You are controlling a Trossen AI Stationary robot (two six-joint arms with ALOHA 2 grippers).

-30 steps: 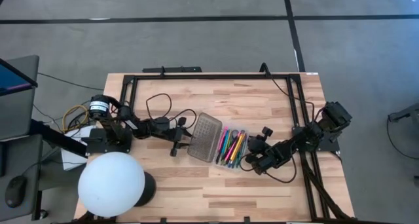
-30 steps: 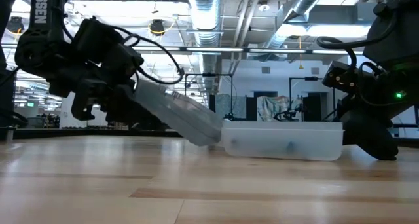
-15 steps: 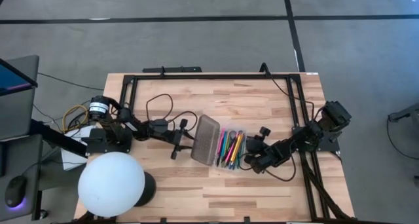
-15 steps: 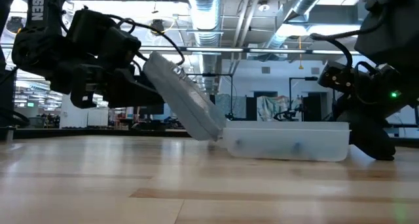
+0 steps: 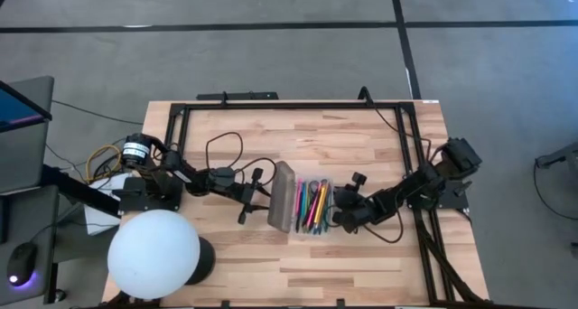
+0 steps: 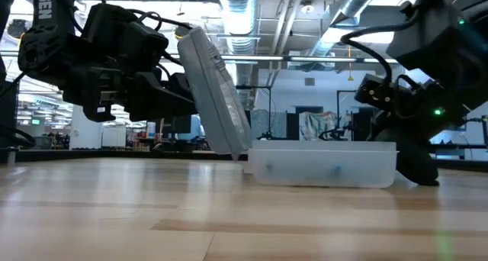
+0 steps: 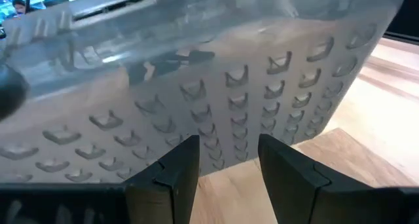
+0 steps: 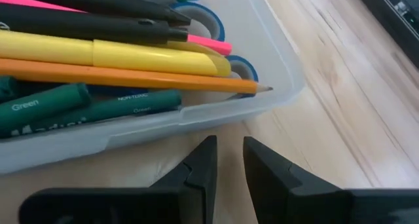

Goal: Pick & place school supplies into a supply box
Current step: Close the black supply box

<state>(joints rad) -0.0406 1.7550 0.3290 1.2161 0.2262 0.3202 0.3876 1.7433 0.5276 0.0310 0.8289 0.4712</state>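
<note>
Standing steeply tilted, the lid (image 5: 282, 195) touches the left gripper (image 5: 262, 193).

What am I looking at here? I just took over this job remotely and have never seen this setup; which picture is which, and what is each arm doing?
Two dark robot arms work at a wooden table. The top picture looks straight down; the low one looks level across the tabletop; the other two come from cameras on each arm's wrist.

In the middle lies the supply box, a clear plastic tray filled with the school supplies: pens, pencils, markers and blue scissor handles.

Its dotted lid stands tilted up on edge along the box's left side. The left pincer is right at the lid's outer face, fingers apart; I cannot tell whether it pushes or grips it.

The right pincer sits low at the box's right side, its narrow gap empty, holding nothing.

A white globe stands at the table's near-left corner.
</note>
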